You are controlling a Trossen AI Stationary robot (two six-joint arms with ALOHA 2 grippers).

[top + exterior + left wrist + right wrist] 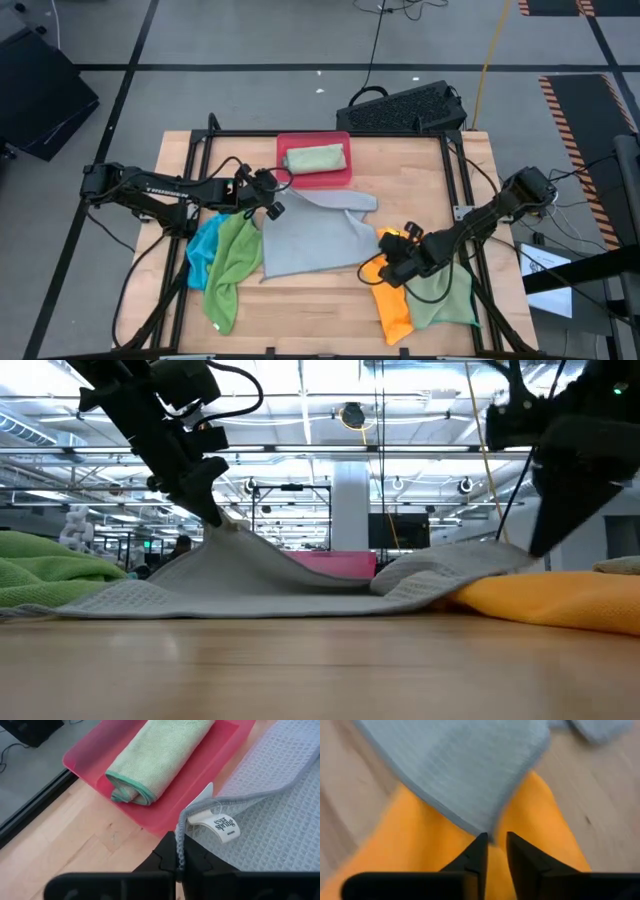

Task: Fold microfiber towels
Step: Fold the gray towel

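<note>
A light grey microfiber towel (pixel 315 238) lies spread at the table's middle, its right near corner (pixel 480 822) resting on an orange towel (pixel 392 305). My left gripper (pixel 272 206) is shut on the grey towel's far left corner, which is raised off the table. My right gripper (pixel 496 839) hovers open just over the orange towel, right beside the grey towel's right near corner, with nothing between its fingers. A blue towel (pixel 205 245) and a green towel (pixel 232 268) lie bunched at the left. A pale green towel (pixel 447 297) lies at the right. My left gripper pinches the grey towel's hemmed edge (pixel 181 827) between its two shut fingers, right at the corner by the white label (pixel 220 825). The fingers slant down from the table's left. The corner is lifted into a peak (pixel 232 530). The rest of the towel slopes down onto the table.
A pink-red tray (pixel 335 178) at the table's far middle holds a rolled pale green towel (pixel 315 158). A black case (pixel 405 108) lies beyond the far edge, right of the middle. Bare wood shows along the near edge (pixel 300 310).
</note>
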